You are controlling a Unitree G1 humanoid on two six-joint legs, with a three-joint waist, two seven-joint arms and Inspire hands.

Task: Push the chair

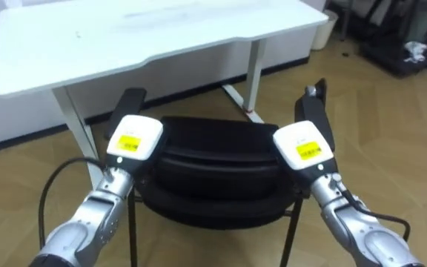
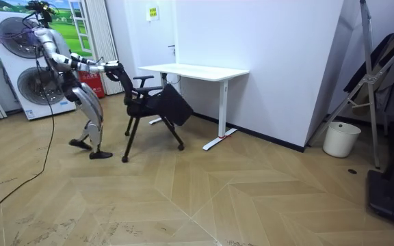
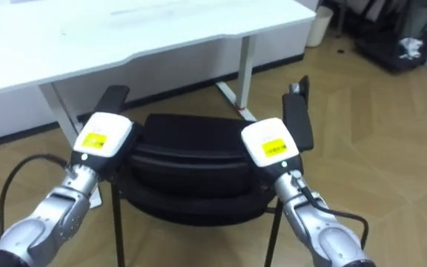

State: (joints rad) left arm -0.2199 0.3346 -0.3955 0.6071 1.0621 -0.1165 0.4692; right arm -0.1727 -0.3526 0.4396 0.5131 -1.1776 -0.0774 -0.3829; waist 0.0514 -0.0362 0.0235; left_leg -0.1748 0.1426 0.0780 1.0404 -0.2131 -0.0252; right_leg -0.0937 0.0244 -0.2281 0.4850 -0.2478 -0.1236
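A black office chair stands right before me, its seat turned toward the white desk. My left hand rests at the left end of the backrest's top edge, beside the left armrest. My right hand rests at the right end, beside the right armrest. Only the backs of both hands face me. In the room view I stand upright behind the chair, with both arms stretched out to its backrest. The chair's front is close to the desk.
The desk stands against a white wall on white legs. A white bin sits on the floor to the right. Dark equipment fills the far right corner. Two washing machines stand behind me. Open wooden floor lies beside the chair.
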